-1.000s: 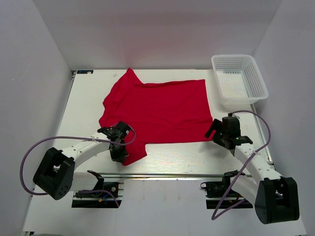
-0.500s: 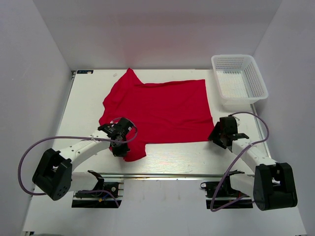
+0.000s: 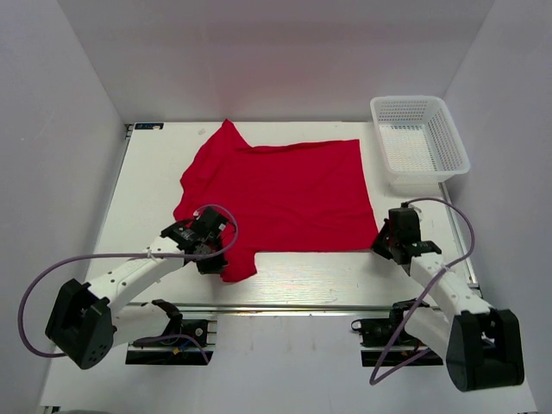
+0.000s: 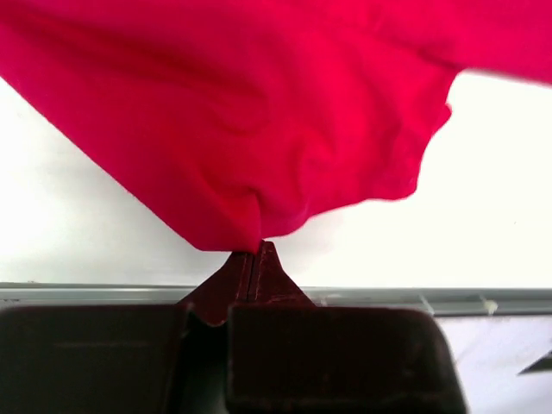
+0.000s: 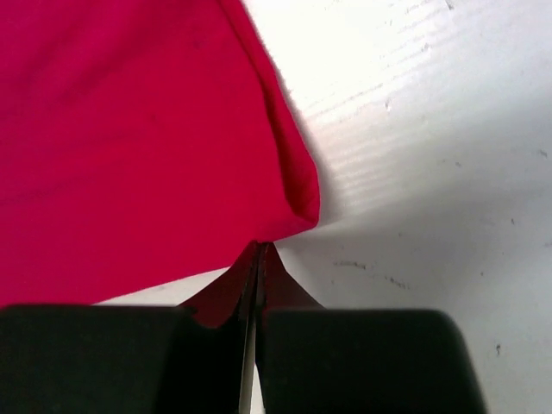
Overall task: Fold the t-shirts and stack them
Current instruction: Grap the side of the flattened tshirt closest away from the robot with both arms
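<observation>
Top view: red t-shirt (image 3: 280, 194) lies spread flat across the centre of the white table (image 3: 302, 280), one sleeve pointing to the upper left of the frame and the other to the lower left. Left gripper (image 3: 212, 261) is at that lower-left sleeve, right gripper (image 3: 380, 245) is at the shirt's lower-right corner, and both are low at the cloth. White mesh basket (image 3: 420, 138) stands at the upper right, apart from the shirt. Left wrist view: the left gripper (image 4: 254, 259) has its jaws clenched on a pinch of red fabric (no gap between the tips). The t-shirt (image 4: 259, 112) bunches up from there and fills the upper frame, with table (image 4: 492, 216) showing at the right. Right wrist view: the right gripper (image 5: 259, 259) is clamped tight on the shirt's corner. The t-shirt (image 5: 129, 129) covers the left half of the frame, its edge rolled slightly at the corner, and bare table (image 5: 431, 129) shows at the right.
</observation>
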{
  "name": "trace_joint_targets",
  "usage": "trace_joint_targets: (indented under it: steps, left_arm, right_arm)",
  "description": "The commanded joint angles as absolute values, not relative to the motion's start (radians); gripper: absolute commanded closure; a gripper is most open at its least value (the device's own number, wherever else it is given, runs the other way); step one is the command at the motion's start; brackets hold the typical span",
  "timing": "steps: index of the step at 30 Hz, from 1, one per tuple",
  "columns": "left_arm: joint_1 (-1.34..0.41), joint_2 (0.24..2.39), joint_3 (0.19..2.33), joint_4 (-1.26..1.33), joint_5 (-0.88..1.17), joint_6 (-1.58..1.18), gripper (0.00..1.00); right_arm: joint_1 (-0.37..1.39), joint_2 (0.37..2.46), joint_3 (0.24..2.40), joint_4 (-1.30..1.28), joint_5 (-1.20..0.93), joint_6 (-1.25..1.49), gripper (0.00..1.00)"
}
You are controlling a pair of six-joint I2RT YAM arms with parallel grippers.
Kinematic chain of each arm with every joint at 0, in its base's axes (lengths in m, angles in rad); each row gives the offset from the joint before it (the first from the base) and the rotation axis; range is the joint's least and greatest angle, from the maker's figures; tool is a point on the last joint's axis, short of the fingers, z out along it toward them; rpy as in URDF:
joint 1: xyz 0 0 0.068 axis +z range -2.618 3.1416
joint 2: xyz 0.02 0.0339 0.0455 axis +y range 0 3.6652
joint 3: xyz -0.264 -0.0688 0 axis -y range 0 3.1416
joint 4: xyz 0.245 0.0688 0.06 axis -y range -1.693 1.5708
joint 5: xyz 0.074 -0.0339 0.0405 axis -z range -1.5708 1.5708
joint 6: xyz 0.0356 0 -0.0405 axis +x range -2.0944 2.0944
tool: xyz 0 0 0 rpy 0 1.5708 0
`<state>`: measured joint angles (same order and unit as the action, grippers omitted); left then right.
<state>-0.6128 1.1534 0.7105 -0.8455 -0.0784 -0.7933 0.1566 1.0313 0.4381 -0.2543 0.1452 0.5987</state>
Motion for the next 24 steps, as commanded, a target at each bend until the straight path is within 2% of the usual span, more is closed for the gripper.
trace_joint_targets:
  steps: [1,5,9,18,24]
  left_arm:
    - [-0.618,1.103,0.677,-0.881,-0.025,-0.787,1.00]
    - [-0.618,1.094,0.667,-0.922,0.017,-0.787,1.00]
    - [-0.618,1.094,0.667,-0.934,0.026,-0.775,1.00]
    - [-0.598,1.144,0.744,-0.715,0.086,-0.709,1.00]
    - [-0.589,1.359,0.949,-0.748,-0.084,-0.675,1.00]
  right_arm:
    - [0.158,0.944,0.401,-0.359,0.115,0.597,1.00]
    - [0.158,0.858,0.379,-0.472,0.089,0.604,1.00]
    - [0.155,0.847,0.370,-0.460,0.026,0.609,1.00]
    - [0.156,0.931,0.492,-0.414,0.035,0.549,1.00]
    - [0.156,1.046,0.569,-0.364,0.041,0.541,1.00]
